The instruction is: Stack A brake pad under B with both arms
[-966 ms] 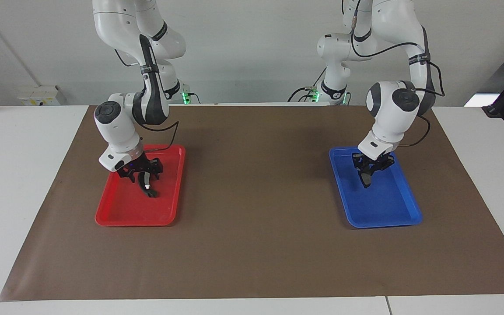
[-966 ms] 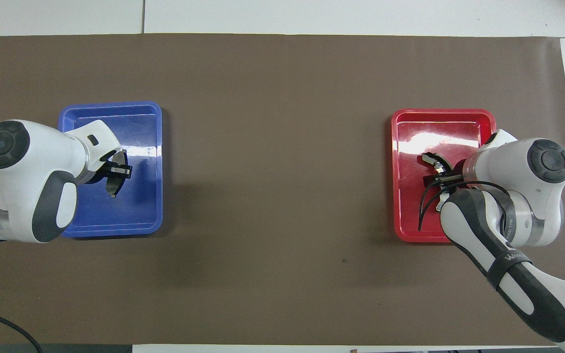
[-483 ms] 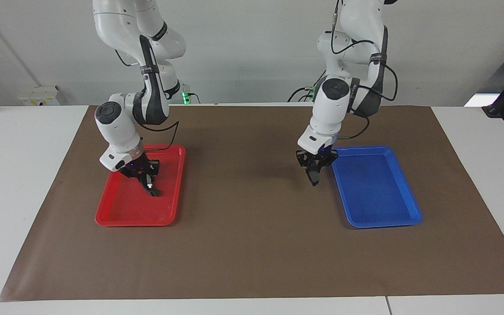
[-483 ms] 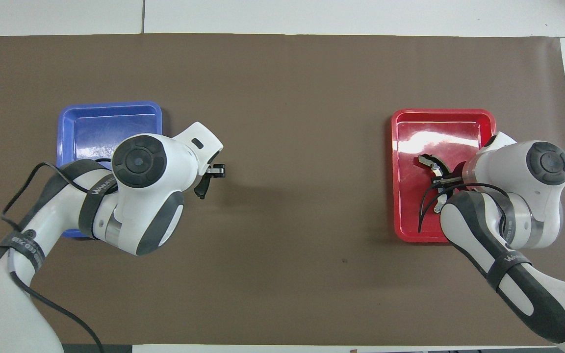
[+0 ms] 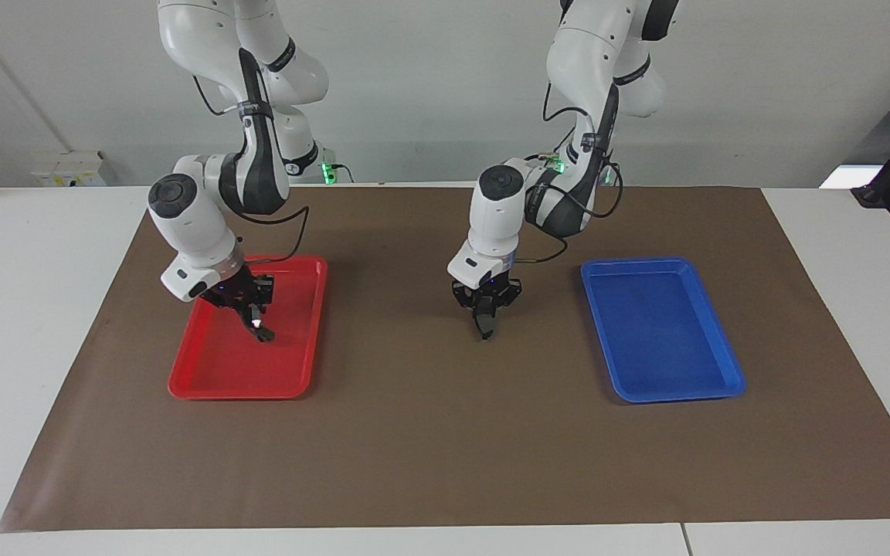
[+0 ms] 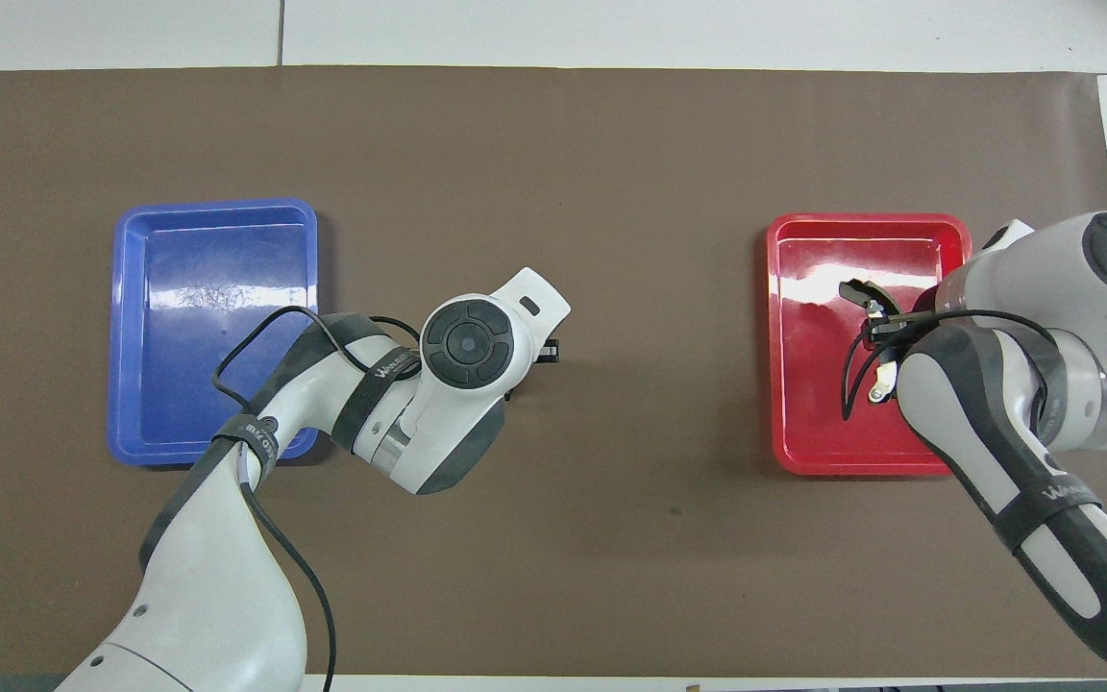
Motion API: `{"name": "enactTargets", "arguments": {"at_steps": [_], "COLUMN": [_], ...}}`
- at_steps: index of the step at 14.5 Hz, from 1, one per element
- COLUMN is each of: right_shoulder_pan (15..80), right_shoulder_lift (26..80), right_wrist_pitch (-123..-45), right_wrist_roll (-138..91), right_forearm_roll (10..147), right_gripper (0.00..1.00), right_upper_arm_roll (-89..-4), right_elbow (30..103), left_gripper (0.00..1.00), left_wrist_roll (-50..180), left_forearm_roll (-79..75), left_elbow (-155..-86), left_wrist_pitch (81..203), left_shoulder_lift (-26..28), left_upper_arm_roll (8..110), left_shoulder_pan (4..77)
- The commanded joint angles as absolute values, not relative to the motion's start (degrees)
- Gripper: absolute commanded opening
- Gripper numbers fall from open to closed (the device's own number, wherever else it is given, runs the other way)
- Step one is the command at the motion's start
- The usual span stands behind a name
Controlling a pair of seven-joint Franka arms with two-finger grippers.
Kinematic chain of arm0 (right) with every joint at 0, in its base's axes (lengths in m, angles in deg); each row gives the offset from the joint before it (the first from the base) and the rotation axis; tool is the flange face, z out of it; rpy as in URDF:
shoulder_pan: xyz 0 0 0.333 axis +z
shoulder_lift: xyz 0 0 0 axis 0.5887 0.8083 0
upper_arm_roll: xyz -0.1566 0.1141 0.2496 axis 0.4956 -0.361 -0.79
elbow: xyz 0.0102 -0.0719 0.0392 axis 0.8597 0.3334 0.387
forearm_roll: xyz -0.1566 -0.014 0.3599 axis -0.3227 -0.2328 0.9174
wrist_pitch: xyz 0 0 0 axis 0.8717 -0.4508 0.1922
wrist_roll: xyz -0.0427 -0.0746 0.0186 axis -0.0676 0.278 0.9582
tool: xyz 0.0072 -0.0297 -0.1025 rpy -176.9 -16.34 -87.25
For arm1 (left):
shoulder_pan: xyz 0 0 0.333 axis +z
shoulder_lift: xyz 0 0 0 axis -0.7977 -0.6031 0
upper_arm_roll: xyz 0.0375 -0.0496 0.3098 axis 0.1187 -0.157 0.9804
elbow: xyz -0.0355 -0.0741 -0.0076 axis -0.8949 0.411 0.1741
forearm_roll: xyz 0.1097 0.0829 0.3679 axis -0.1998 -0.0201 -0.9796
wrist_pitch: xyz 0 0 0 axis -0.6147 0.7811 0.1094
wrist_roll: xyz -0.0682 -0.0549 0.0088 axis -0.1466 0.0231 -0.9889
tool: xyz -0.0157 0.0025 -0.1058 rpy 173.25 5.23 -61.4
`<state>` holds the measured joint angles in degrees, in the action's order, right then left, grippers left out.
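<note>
My left gripper [image 5: 485, 310] is shut on the A brake pad [image 5: 485, 327], a short dark pad that hangs from the fingers, down at the brown mat [image 5: 445, 432] between the two trays. In the overhead view the left wrist hides the pad. My right gripper [image 5: 250, 303] is shut on B [image 5: 259, 327], the long dark crescent with a white spot, and holds it tilted just over the red tray [image 5: 213, 382]. B also shows in the overhead view [image 6: 859, 289], beside the right gripper [image 6: 888, 327].
A blue tray [image 5: 665, 386] lies on the mat toward the left arm's end, with nothing in it [image 6: 212, 423]. The red tray [image 6: 803, 423] lies toward the right arm's end. White table shows around the mat.
The left arm carried the short pad from over the blue tray down to the mat's middle. The right arm raised B a little.
</note>
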<state>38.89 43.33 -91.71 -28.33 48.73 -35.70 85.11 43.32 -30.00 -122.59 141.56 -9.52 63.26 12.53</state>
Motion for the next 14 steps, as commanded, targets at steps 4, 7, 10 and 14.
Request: {"name": "enactTargets", "arguments": {"at_steps": [4, 7, 10, 14], "right_shoulder_pan": [41.77, 46.68, 53.98, 61.37], "right_shoulder_lift": [43.35, 44.58, 45.28, 50.46], "right_wrist_pitch": [-84.7, -83.02, -84.51, -83.64], "right_wrist_roll": [-34.2, -41.83, -51.32, -60.39], "right_forearm_roll": [49.51, 49.51, 49.6, 49.69], "right_gripper": [0.0, 0.0, 0.0, 0.0], "right_upper_arm_roll": [-36.15, -36.15, -36.24, -36.5], "right_elbow": [77.11, 74.2, 73.94, 67.54], "left_gripper": [0.99, 0.99, 0.99, 0.99], "left_wrist_roll": [44.0, 45.66, 55.4, 67.35], "left_forearm_roll": [-29.39, -29.39, -29.39, -29.39], "left_elbow": [-121.74, -123.93, -125.09, -124.73], "left_wrist_pitch": [143.63, 139.08, 130.48, 121.06], "left_shoulder_lift": [-10.28, -3.62, 3.25, 10.19], "left_upper_arm_roll": [64.34, 64.34, 64.34, 64.34], "left_shoulder_pan": [12.12, 16.86, 23.45, 32.15]}}
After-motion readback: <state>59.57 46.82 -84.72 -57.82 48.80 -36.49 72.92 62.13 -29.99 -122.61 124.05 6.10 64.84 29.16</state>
